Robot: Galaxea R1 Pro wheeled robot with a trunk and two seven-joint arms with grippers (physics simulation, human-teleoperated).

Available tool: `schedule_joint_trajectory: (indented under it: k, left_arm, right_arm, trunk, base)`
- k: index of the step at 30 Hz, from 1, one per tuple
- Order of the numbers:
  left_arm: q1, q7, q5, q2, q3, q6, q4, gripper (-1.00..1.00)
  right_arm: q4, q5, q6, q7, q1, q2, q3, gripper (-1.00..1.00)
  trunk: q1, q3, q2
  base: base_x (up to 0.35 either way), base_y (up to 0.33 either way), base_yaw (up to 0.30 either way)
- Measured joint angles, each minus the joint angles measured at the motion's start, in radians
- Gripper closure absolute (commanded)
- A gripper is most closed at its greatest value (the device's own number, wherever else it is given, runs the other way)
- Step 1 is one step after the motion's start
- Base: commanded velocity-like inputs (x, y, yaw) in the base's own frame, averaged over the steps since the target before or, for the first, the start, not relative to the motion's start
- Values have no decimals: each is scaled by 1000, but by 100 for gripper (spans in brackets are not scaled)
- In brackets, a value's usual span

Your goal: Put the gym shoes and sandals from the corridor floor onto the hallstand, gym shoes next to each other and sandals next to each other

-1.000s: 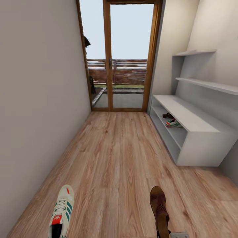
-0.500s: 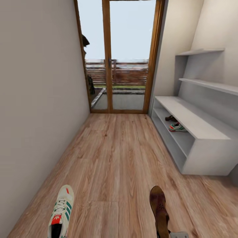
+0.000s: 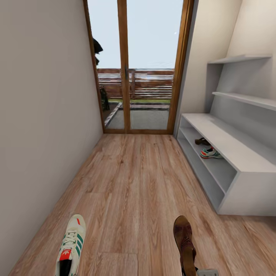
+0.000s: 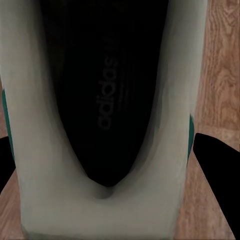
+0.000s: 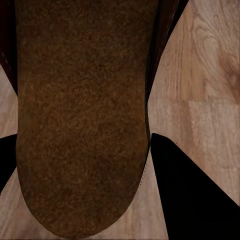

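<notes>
hallstand nearer than before, left claw grasping sneaker, right claw grasping sandal

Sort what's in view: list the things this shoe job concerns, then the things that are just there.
Job: gym shoe in left pincer; sandal in right pincer; gym shoe and sandal on hallstand; corridor floor.
Just there: glass door; wall shelves.
</notes>
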Motion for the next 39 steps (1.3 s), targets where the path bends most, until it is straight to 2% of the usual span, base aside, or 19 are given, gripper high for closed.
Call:
schedule_joint_trajectory:
  k: [39]
  left_arm:
    - [0,0,2,2,1,0,0,100]
  right_arm:
    - [0,0,0,0,0,0,-1,100]
  trunk:
    - [0,0,0]
  base:
    - [339,11,0]
